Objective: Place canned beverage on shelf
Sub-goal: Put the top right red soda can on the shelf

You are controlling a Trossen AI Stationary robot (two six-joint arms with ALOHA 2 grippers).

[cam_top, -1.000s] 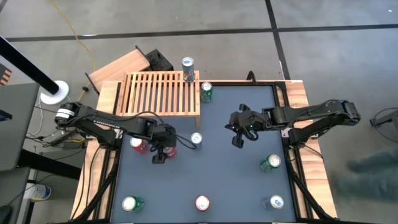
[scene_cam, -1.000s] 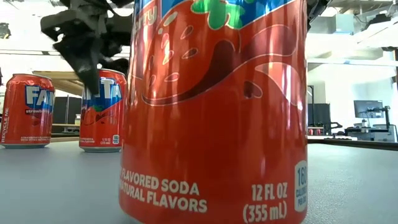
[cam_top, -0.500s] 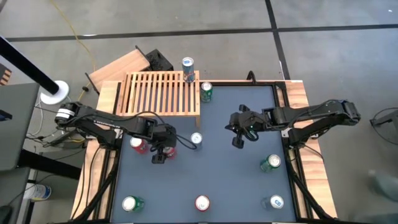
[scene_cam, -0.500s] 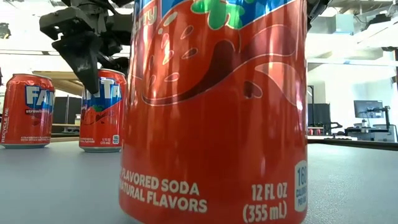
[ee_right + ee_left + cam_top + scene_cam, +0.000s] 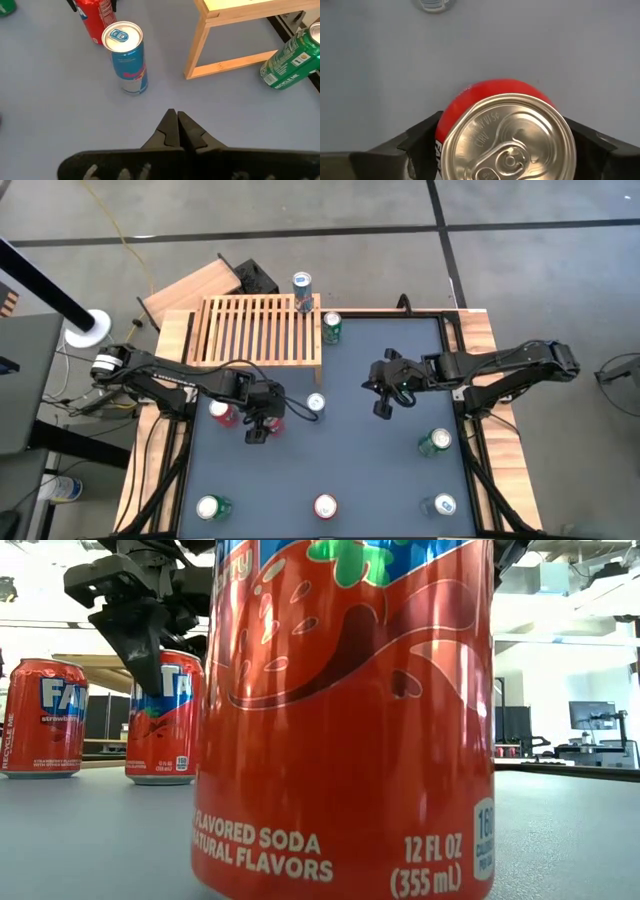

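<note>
Table had a dark mat w/ wood side rails. Slatted shelf sat at the far-left corner; one blue can stood on its far-right end, green can on the mat just beside that end. Left arm reached in from the left edge, left gripper over a red can near the shelf's front, mid-left of the mat. Wrist view: can upright, sitting between the two fingers, one each side, jaws spread around it; cannot tell if the pads were touching. Second red can just beside, on the arm's side. Slim blue can stood near, toward centre. Right gripper hung mid-right, fingers closed on nothing, well apart from the shelf.
</note>
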